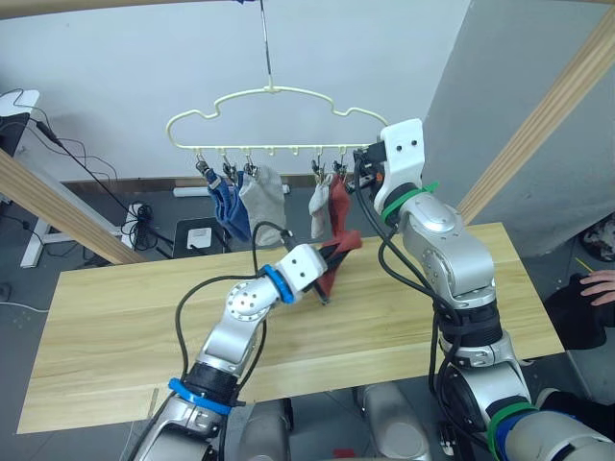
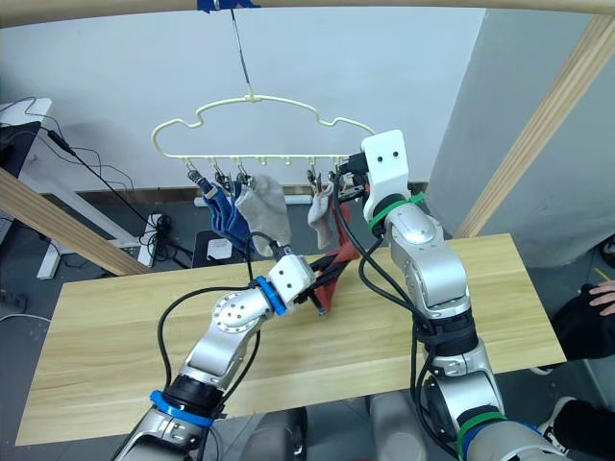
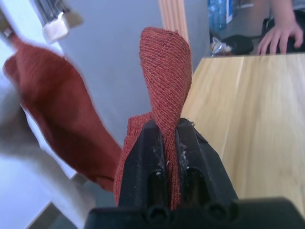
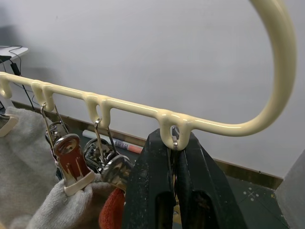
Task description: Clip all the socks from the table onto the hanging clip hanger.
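Observation:
A cream clip hanger (image 1: 274, 91) hangs over the far edge of the table (image 1: 115, 317). Clipped to it are two blue socks (image 1: 226, 206), a grey sock (image 1: 264, 197), a second grey sock (image 1: 320, 206) and a rust-red sock (image 1: 338, 204). My left gripper (image 3: 166, 126) is shut on another rust-red sock (image 3: 164, 62), held above the table just below the hanging red one. My right gripper (image 4: 174, 138) is shut on a metal clip (image 4: 175, 142) at the hanger's right end, next to the red sock's clip (image 4: 71, 164).
Slanted wooden poles stand at the left (image 1: 58, 206) and right (image 1: 538, 125) of the table. A person's hand (image 1: 601, 283) rests past the table's right end. Cables and a white stand (image 1: 29, 230) lie on the floor behind.

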Controlling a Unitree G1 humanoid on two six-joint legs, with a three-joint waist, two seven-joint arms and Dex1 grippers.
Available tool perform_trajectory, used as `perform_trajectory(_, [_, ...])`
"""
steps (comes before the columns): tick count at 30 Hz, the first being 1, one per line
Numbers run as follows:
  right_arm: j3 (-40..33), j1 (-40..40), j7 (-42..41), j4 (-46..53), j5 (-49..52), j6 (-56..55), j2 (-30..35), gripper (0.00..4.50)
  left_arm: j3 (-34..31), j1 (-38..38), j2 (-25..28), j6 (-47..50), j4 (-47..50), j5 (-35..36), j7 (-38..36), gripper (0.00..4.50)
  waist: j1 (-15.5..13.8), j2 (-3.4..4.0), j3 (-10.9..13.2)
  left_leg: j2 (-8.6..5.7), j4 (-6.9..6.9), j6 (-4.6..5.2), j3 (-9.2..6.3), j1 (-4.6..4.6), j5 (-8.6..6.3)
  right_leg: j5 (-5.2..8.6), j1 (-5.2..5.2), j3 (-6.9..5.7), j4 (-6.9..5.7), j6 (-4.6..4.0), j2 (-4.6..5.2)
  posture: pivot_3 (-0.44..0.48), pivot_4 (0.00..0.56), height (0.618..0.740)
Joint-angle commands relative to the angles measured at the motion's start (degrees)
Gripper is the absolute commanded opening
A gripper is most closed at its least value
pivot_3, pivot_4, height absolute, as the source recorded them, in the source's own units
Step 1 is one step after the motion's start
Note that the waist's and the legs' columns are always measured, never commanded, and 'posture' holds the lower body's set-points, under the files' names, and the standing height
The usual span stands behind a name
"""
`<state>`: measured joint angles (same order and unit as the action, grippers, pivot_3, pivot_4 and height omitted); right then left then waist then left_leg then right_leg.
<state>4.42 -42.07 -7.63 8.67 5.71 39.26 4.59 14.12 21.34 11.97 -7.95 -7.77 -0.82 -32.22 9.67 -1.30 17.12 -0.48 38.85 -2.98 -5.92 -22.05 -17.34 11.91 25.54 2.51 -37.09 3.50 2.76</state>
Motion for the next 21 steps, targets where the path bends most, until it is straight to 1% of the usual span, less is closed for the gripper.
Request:
perform_trajectory(1, [-0.3, -1.0, 0.0, 2.2, -0.1, -0.2, 0.1, 0.0, -0.2, 3.1, -2.5, -2.3, -2.6, -4.4, 7.1, 0.0, 0.0, 0.0, 0.0, -0.01, 0.01, 0.0, 0.0, 0.0, 0.0, -0.01, -0.01, 0.0, 0.0, 0.01, 0.0, -0.257, 0.281, 0.74])
perform_trajectory(4, [-0.3, -0.9, -0.1, 2.4, 0.0, -0.1, 0.1, 0.0, -0.7, 5.8, -4.9, -2.9, -7.1, -6.9, 12.4, 0.0, 0.0, 0.0, 0.0, -0.01, 0.02, 0.01, 0.0, 0.01, 0.01, -0.02, -0.03, 0.0, 0.01, 0.03, -0.01, -0.257, 0.281, 0.74])
perform_trajectory(9, [-0.1, -0.8, -0.1, 2.7, 0.0, 0.2, 0.0, 0.0, -0.8, 8.2, -7.6, -3.4, -10.8, -8.3, 16.8, 0.0, 0.0, 0.0, 0.0, -0.01, 0.0, 0.01, 0.0, 0.0, 0.01, -0.01, -0.03, 0.0, 0.03, 0.03, -0.02, -0.266, 0.281, 0.74])
perform_trajectory(14, [-0.1, -0.8, -0.1, 2.8, 0.0, 0.5, -0.1, 0.0, -1.3, 9.3, -8.4, -3.0, -12.0, -8.3, 18.0, 0.0, 0.0, 0.0, 0.0, -0.02, 0.0, 0.01, 0.0, 0.0, 0.01, -0.01, -0.02, 0.0, 0.03, 0.03, -0.01, -0.269, 0.283, 0.74])
perform_trajectory(21, [-0.1, -0.6, -0.1, 2.9, 0.2, 0.9, -0.3, 0.0, -1.5, 10.8, -9.1, -0.1, -11.4, -6.7, 16.8, 0.0, 0.0, 0.0, 0.0, -0.02, 0.01, 0.01, 0.0, 0.0, 0.01, -0.01, -0.03, 0.0, 0.02, 0.03, -0.02, -0.263, 0.286, 0.74])
